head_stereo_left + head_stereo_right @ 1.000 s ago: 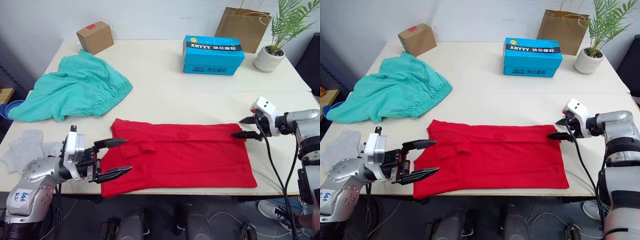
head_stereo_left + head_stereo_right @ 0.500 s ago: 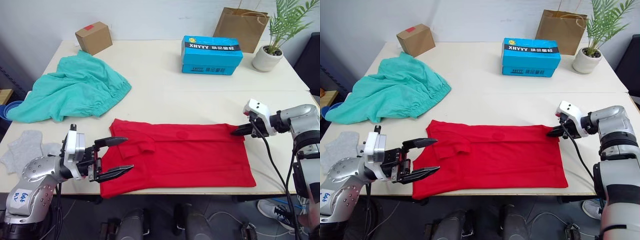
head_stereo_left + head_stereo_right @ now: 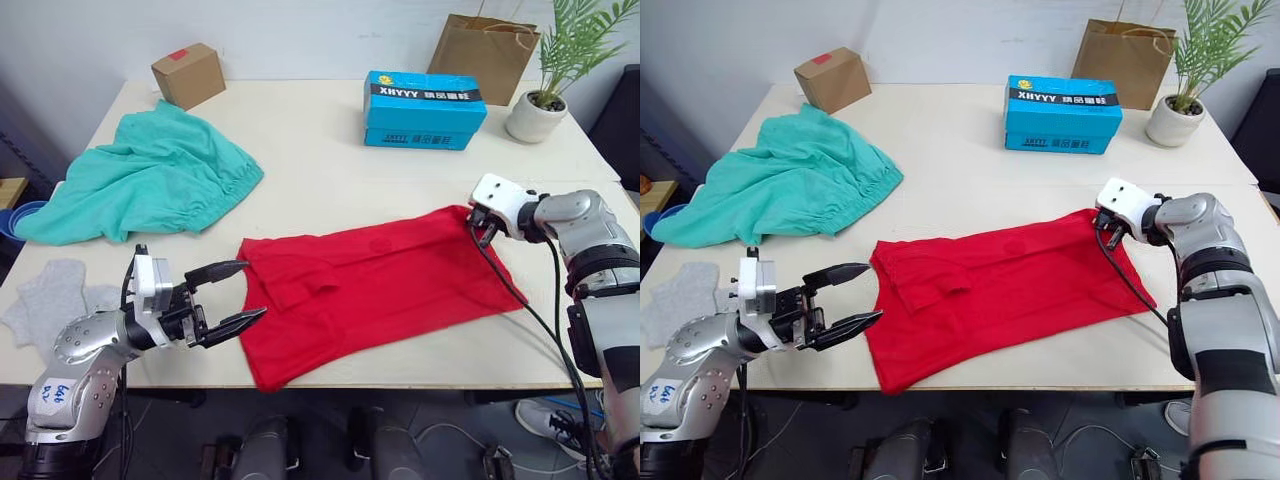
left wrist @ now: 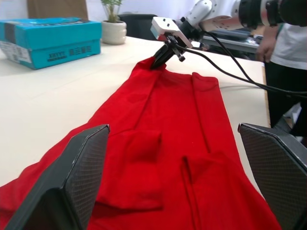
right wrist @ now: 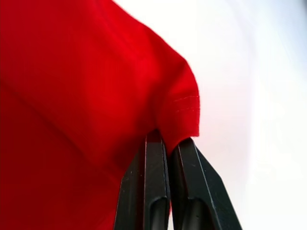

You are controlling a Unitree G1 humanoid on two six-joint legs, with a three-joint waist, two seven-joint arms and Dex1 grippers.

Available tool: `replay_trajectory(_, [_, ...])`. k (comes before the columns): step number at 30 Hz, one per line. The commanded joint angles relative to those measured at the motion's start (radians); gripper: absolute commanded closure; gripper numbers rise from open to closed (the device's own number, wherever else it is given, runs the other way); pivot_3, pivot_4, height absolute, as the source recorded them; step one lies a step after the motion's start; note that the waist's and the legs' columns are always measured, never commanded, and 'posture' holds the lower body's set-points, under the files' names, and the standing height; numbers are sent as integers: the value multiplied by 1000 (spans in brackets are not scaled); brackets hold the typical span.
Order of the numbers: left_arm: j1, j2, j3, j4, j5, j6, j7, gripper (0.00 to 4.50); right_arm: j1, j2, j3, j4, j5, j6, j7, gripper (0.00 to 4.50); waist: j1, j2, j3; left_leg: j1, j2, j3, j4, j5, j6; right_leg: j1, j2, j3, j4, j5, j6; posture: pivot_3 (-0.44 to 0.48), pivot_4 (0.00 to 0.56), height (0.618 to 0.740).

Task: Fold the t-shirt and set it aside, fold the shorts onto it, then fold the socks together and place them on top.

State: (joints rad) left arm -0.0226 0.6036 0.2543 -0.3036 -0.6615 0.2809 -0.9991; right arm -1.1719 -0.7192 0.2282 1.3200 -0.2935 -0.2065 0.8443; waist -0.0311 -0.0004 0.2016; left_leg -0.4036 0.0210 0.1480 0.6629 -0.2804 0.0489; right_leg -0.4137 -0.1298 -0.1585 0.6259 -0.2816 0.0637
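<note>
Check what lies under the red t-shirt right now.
Only the table shows around the t-shirt; whatever the cloth covers is hidden. The right claw pinches its far corner. The shorts and socks lie apart.

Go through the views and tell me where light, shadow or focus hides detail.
Eye views: even light; t-shirt, shorts and socks read clearly, faint shadows only.
Left wrist view: the left end effector's fingers are large and dark at the frame's base, the table pale.
Right wrist view: the table is washed out to white; the t-shirt's hem stitching stays sharp above the right end effector.
</note>
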Motion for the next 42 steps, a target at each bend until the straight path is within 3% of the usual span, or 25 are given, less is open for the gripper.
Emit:
replay_trajectory(1, [-32,-7,-6,10,21,-27,19,0,-27,4,-32,7,7,-12,-24,4478,2,0,0,0,0,0,0,0,0,0,0,0,0,0,0,0,150,740])
replay_trajectory(2, [-53,-4,-15,30,32,-26,21,0,-30,6,-60,10,40,19,22,4478,3,0,0,0,0,0,0,0,0,0,0,0,0,0,0,0,150,740])
replay_trajectory(5, [-121,9,-37,91,57,-18,16,0,-29,-17,-89,7,67,53,114,3794,3,0,0,0,0,0,0,1,1,0,0,0,0,0,0,0,150,740])
replay_trajectory(11, [-299,46,-90,260,98,1,-33,0,-9,-142,-155,-35,120,99,258,1713,6,1,0,-1,0,0,0,1,2,0,0,-1,0,0,0,0,150,740])
replay_trajectory(14, [-430,49,-153,402,231,-39,23,0,-7,-203,-240,-83,214,263,357,632,6,1,1,-1,-1,0,0,2,3,0,0,-1,0,0,1,0,150,740])
replay_trajectory(16, [-518,28,-184,486,236,-41,-30,0,53,-268,-261,-203,257,479,456,29,4,1,1,-1,-1,0,0,2,3,1,0,-1,0,1,2,0,150,740])
replay_trajectory(18, [-605,10,-222,599,272,-64,-65,0,190,-335,-292,-437,321,788,508,29,5,1,0,-1,-1,0,-1,2,3,1,0,-1,1,1,2,0,150,740])
replay_trajectory(22, [-735,-15,-284,820,364,-122,-94,0,516,-414,-444,-938,472,1310,469,29,17,1,0,-2,0,-1,-1,2,3,0,0,-2,2,1,2,0,150,740])
replay_trajectory(27, [-909,-78,-356,1113,473,-170,-140,0,820,-295,-726,-1347,542,1734,296,29,16,0,0,-2,-1,0,1,1,3,0,-1,-2,0,1,2,0,150,740])
replay_trajectory(34, [-1064,-146,-386,1380,589,-236,-73,0,889,-22,-878,-1487,592,1821,40,29,29,-4,-1,-2,-1,-1,0,-1,3,-1,-1,-1,-1,1,2,0,150,740])
replay_trajectory(42, [-1100,-160,-394,1468,637,-170,-162,0,872,63,-838,-1486,708,1821,-122,29,19,-12,-3,-2,-1,0,0,-1,3,-2,0,-1,0,2,2,0,150,740])
